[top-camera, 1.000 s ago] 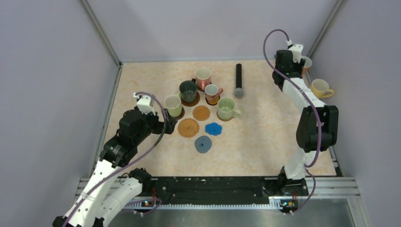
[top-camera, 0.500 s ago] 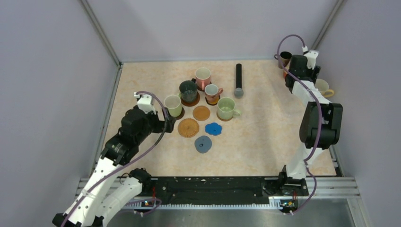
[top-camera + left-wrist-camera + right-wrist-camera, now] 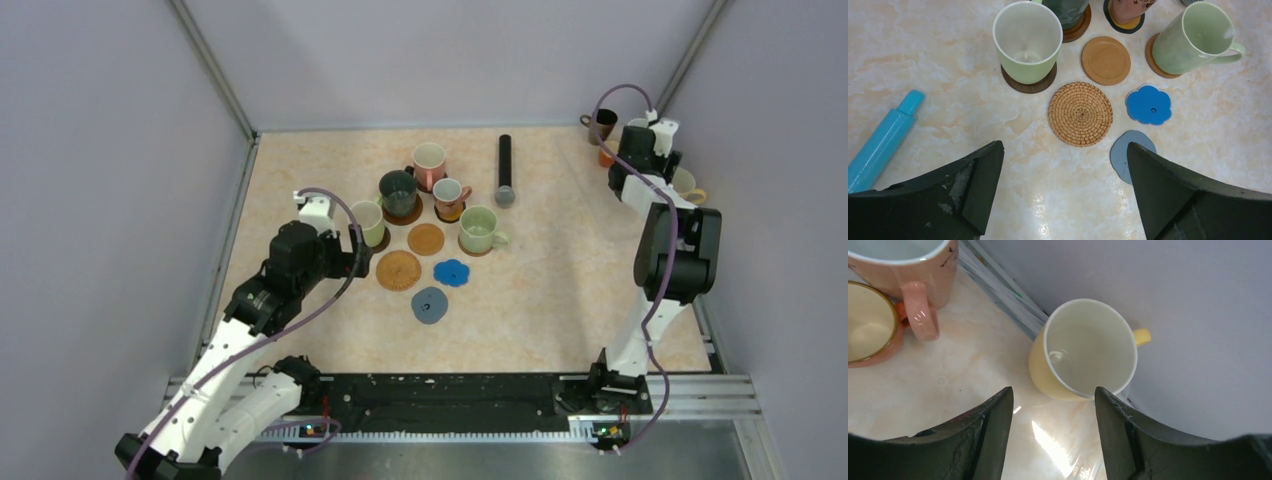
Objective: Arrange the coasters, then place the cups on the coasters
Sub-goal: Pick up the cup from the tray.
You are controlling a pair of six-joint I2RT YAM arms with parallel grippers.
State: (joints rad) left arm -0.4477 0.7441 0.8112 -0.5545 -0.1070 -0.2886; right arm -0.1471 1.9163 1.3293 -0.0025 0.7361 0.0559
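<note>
Yellow cup, pink cup, marks unreadable

Left arm bent over table left side, left gripper jaws wide apart. Right arm stretched to far-right corner, right gripper jaws parted.

White-and-black left arm and right arm, looping purple cables, matte black wedge-shaped tool fingers.
</note>
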